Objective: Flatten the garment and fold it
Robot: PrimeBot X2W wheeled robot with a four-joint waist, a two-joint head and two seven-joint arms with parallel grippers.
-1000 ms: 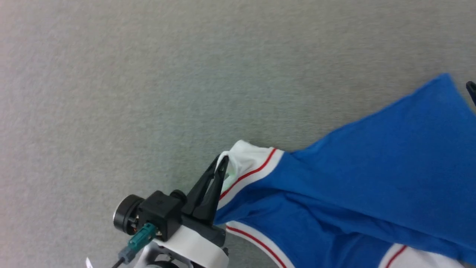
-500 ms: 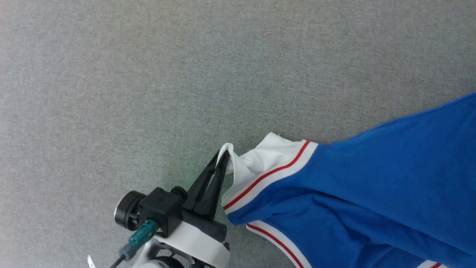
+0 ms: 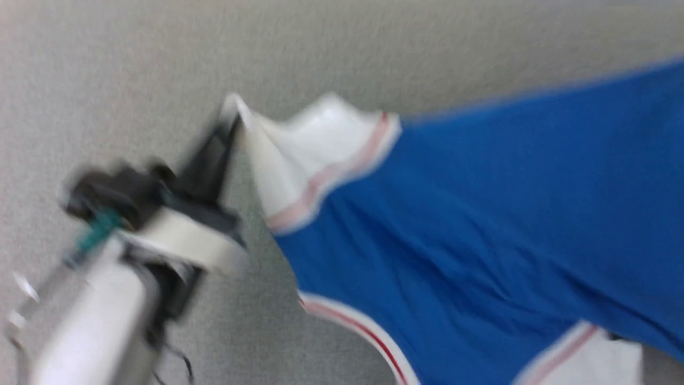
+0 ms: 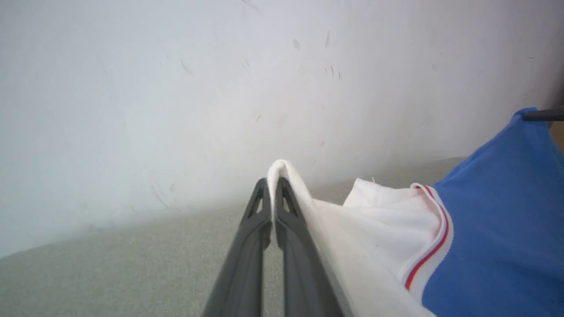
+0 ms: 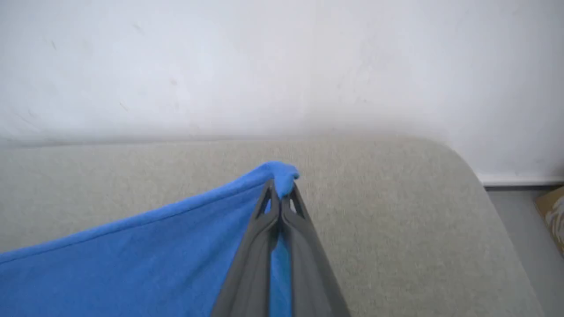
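The garment is a royal-blue shirt with white sleeves and red-and-white trim, stretched over the grey fabric surface. My left gripper is shut on the tip of a white sleeve, seen up close in the left wrist view as the left gripper pinching white cloth. In the right wrist view my right gripper is shut on a blue corner of the garment. The head view is blurred.
A pale wall stands behind the grey surface. The surface has a rounded edge at the right of the right wrist view, with grey floor beyond it. The right gripper's dark fingertip shows in the left wrist view.
The right gripper has shut on the blue corner. The left gripper, holding the sleeve, now sits higher and further left in the head view, which is blurred and shifted.
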